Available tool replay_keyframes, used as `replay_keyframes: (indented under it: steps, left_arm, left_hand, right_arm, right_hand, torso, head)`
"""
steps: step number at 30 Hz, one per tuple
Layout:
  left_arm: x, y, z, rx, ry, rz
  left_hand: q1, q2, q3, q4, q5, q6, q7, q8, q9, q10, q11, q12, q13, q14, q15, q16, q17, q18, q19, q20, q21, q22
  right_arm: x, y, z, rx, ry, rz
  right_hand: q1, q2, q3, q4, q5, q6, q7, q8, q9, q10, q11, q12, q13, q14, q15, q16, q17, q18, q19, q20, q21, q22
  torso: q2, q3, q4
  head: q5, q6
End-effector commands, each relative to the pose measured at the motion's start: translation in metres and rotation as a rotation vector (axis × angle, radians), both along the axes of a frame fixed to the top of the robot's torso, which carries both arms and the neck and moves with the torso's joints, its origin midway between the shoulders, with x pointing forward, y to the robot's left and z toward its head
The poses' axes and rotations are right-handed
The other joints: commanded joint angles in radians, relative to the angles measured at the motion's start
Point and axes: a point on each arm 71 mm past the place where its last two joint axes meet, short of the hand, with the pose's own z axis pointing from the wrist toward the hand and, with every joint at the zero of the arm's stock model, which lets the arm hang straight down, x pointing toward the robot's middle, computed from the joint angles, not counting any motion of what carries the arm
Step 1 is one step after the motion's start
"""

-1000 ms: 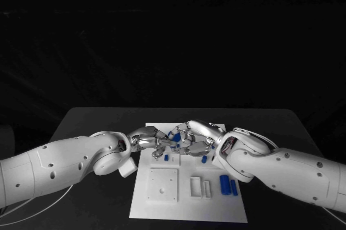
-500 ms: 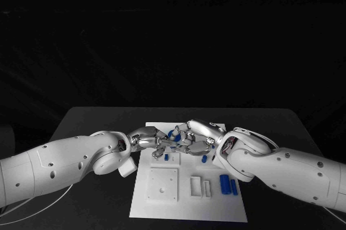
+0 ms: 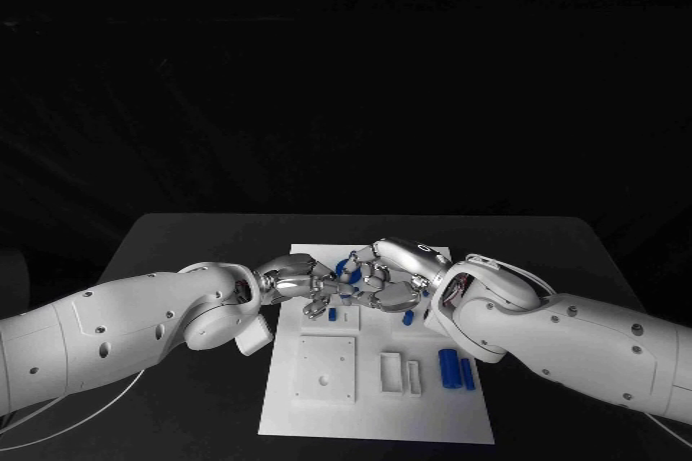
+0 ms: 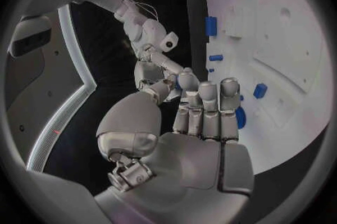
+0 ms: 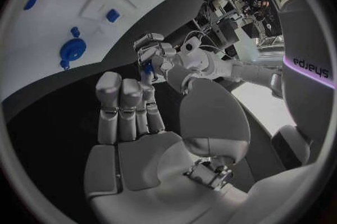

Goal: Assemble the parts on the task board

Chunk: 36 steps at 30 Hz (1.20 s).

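Both hands meet over the far half of the board (image 3: 378, 401), fingertips almost touching. The left hand (image 3: 300, 279) has its fingers curled inward; whether it grips anything cannot be told. The right hand (image 3: 387, 277) pinches a small blue part (image 5: 146, 68) at its fingertips, just beside the left hand's fingers (image 5: 149, 44). A blue ring (image 3: 346, 269) shows between the hands at the board's far end. Two blue pegs (image 3: 457, 370) lie side by side on the board's near right, next to white slots (image 3: 401, 373).
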Motion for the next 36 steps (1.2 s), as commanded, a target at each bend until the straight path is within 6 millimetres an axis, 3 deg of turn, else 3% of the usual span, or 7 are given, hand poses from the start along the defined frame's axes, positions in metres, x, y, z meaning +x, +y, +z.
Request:
replay_keyframes:
  steps: [1,6,9,21,29,36]
  left_arm:
    - [-0.001,-0.0033,0.0038,-0.042,0.001,-0.016]
    - [-0.0002,-0.0013,0.0037,-0.042,0.005,0.001]
    - [0.0004,-0.0004,0.0036,-0.045,0.007,0.011]
    - [0.0006,0.0011,0.0032,-0.042,0.013,0.017]
    - [0.0006,0.0016,0.0028,-0.038,0.015,0.02]
    - [0.001,0.0032,0.0025,-0.034,0.017,0.025]
  left_hand:
    - [0.011,-0.003,0.058,-0.065,0.003,0.001,0.007,0.003,0.0,-0.007,0.004,0.005,-0.001,0.0,-0.006,0.006,-0.001,-0.01,-0.006,-0.156,0.004,0.001]
    - [0.0,-0.031,0.047,-0.052,0.003,-0.015,0.013,-0.012,-0.009,-0.009,0.009,0.005,-0.004,0.0,-0.002,0.007,-0.005,-0.009,-0.005,-0.154,0.005,-0.001]
    - [-0.021,-0.063,0.011,-0.054,0.004,-0.03,0.018,-0.024,-0.017,-0.01,0.014,0.006,-0.006,0.001,0.002,0.008,-0.006,-0.01,-0.004,-0.151,0.008,-0.001]
    - [-0.043,-0.088,-0.042,-0.047,0.004,-0.035,0.023,-0.042,-0.038,-0.013,0.018,0.007,-0.011,0.0,0.007,0.008,-0.012,0.0,-0.007,-0.146,0.005,-0.008]
    - [-0.039,-0.086,-0.045,-0.044,0.004,-0.03,0.021,-0.042,-0.042,-0.013,0.017,0.008,-0.013,0.001,0.006,0.008,-0.014,0.002,-0.006,-0.146,0.004,-0.01]
    - [-0.034,-0.065,-0.049,-0.035,0.004,-0.011,0.017,-0.036,-0.045,-0.014,0.013,0.008,-0.017,0.001,0.003,0.008,-0.018,0.004,-0.006,-0.145,0.004,-0.013]
  right_arm:
    - [-0.0006,0.0,-0.0027,-0.024,-0.013,-0.001]
    - [-0.0005,-0.0009,-0.0031,-0.027,-0.016,-0.007]
    - [0.0,-0.002,-0.0034,-0.032,-0.018,-0.013]
    - [0.0003,-0.0034,-0.0034,-0.034,-0.021,-0.027]
    - [0.0005,-0.004,-0.0032,-0.034,-0.024,-0.033]
    - [0.0008,-0.0051,-0.0031,-0.036,-0.027,-0.039]
  right_hand:
    - [0.0,-0.013,-0.005,-0.008,-0.002,0.023,0.016,0.006,0.001,0.003,-0.008,0.006,-0.001,-0.001,-0.009,-0.005,0.002,0.105,0.001,-0.002,0.004,0.019]
    - [-0.003,-0.013,-0.012,-0.013,-0.002,0.033,0.013,0.011,0.005,0.005,-0.011,0.007,-0.002,0.0,-0.012,-0.005,0.003,0.105,0.002,-0.003,0.006,0.019]
    - [-0.007,-0.011,-0.017,-0.014,-0.003,0.04,0.01,0.014,0.008,0.007,-0.013,0.008,-0.002,0.001,-0.014,-0.005,0.003,0.105,0.003,-0.003,0.006,0.018]
    - [-0.021,-0.009,-0.029,-0.01,-0.011,0.061,0.002,0.023,0.018,0.013,-0.022,0.009,-0.004,0.004,-0.022,-0.004,0.004,0.105,0.006,-0.005,0.009,0.017]
    - [-0.025,-0.011,-0.031,-0.009,-0.01,0.062,0.001,0.023,0.019,0.014,-0.022,0.009,-0.004,0.004,-0.023,-0.004,0.005,0.105,0.007,-0.006,0.009,0.017]
    - [-0.03,-0.014,-0.035,-0.007,-0.008,0.063,0.0,0.023,0.021,0.015,-0.023,0.009,-0.004,0.005,-0.024,-0.004,0.005,0.105,0.008,-0.007,0.009,0.017]
  torso:
    - [0.0,0.0005,0.0003]
    - [0.0,0.0005,-0.0002]
    - [0.0,0.0006,0.0001]
    - [0.0,0.0008,-0.0004]
    - [0.0,0.001,-0.0002]
    - [0.0,0.001,-0.0002]
  head:
    - [-0.001,-0.001]
    - [-0.001,-0.003]
    - [-0.002,-0.002]
    - [-0.002,-0.004]
    - [-0.003,-0.004]
    - [-0.003,-0.006]
